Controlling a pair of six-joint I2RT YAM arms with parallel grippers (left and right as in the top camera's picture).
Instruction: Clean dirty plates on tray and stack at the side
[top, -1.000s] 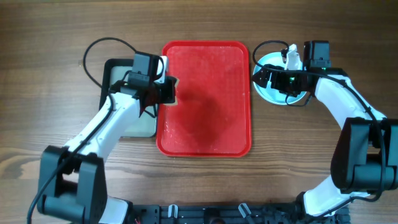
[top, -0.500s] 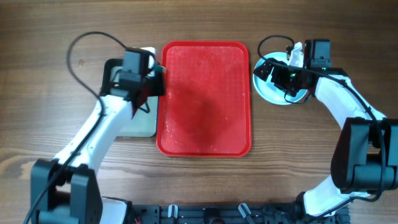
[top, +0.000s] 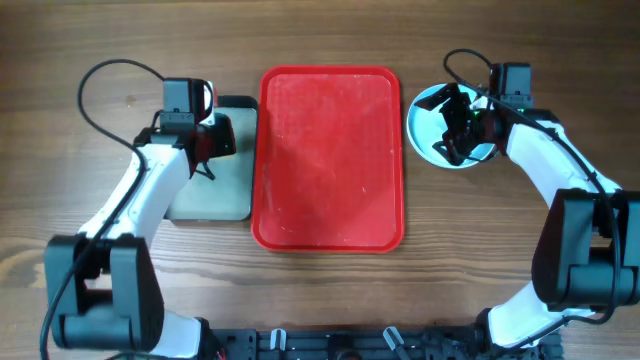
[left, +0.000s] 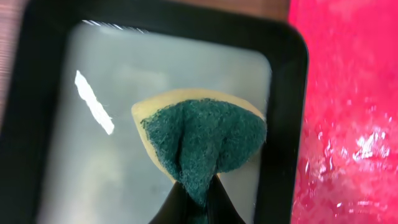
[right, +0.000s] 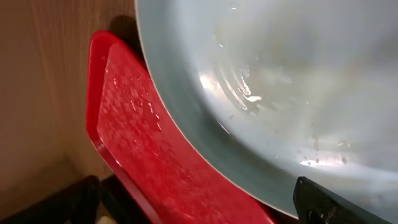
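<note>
Blue plate (top: 422, 108) just beside the red tray (top: 330, 160)
Left jaws pinch a sponge (left: 205, 140); right jaws hover over the plate, grip unclear.

The tray (top: 330, 160) is shown bright red with a bumpy pattern. The plate (top: 420, 128) at upper right is coloured light blue. The small tray (top: 215, 195) at left is rimmed black around pale grey. The sponge (left: 205, 134) is coloured dark green over yellow. The table (top: 320, 30) is grained brown.
</note>
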